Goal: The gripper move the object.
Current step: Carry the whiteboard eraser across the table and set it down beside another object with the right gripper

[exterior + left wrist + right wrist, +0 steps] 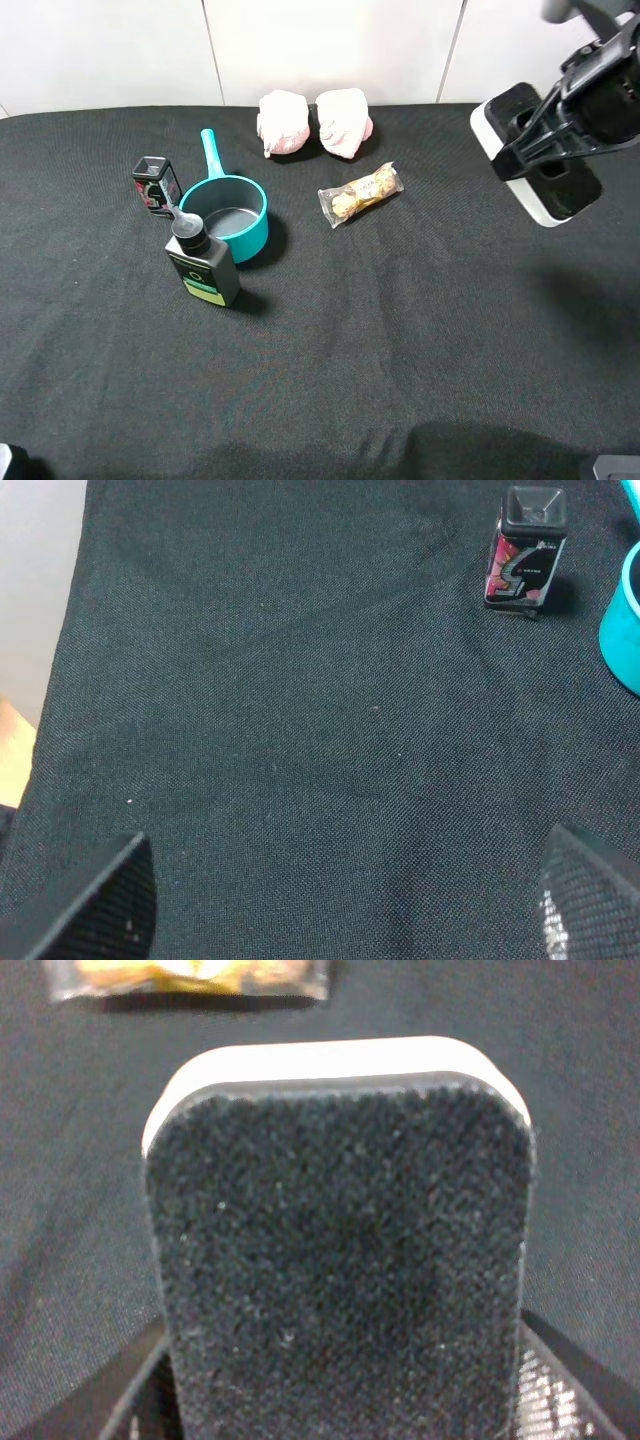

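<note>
The object, a flat board eraser (520, 120) with a black felt top and a white base, is held off the black cloth at the far right of the exterior high view. My right gripper (545, 150) is shut on it, its black fingers clamped on the long sides. In the right wrist view the eraser (340, 1250) fills the picture between the right gripper's (350, 1400) fingers. My left gripper (345, 900) is open and empty over bare cloth at the left; only its two fingertips show in the left wrist view.
A teal pot (228, 210), a black bottle with green label (203, 262) and a small black-and-pink box (155, 186) stand at the left. Two pink bundles (312, 122) lie at the back. A snack packet (360, 193) lies mid-table.
</note>
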Tool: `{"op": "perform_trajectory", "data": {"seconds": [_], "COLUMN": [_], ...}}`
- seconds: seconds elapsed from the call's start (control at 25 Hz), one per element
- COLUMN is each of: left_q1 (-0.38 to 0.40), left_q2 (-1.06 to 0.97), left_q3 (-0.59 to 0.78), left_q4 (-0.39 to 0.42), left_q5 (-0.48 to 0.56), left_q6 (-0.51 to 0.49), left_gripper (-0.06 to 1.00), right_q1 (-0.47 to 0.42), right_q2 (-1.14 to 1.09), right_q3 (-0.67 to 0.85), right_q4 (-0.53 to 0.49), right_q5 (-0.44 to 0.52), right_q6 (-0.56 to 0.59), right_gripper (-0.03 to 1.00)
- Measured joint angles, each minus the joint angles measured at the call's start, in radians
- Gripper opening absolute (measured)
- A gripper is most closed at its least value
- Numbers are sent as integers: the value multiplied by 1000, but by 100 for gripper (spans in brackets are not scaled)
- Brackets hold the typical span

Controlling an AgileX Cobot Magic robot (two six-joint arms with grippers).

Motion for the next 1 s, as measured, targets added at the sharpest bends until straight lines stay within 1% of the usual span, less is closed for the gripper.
{"op": "perform_trajectory", "data": {"seconds": [0.12,0.44,0.68,1.0], "left_q1": [0,0,0,0], "left_q2": [0,0,0,0], "left_q3": [0,0,0,0], "left_q4": [0,0,0,0], "left_q5": [0,0,0,0], "left_q6": [0,0,0,0], "left_gripper": [76,76,76,76], "right_q1": [-46,-145,-214,-286], "right_q2": [-1,-1,-1,-1], "right_q3": [0,0,0,0], "right_q4": [18,77,124,124], "right_q5": [44,149,226,267], "right_q6": [28,32,0,-20], "right_gripper": [46,46,46,46]}}
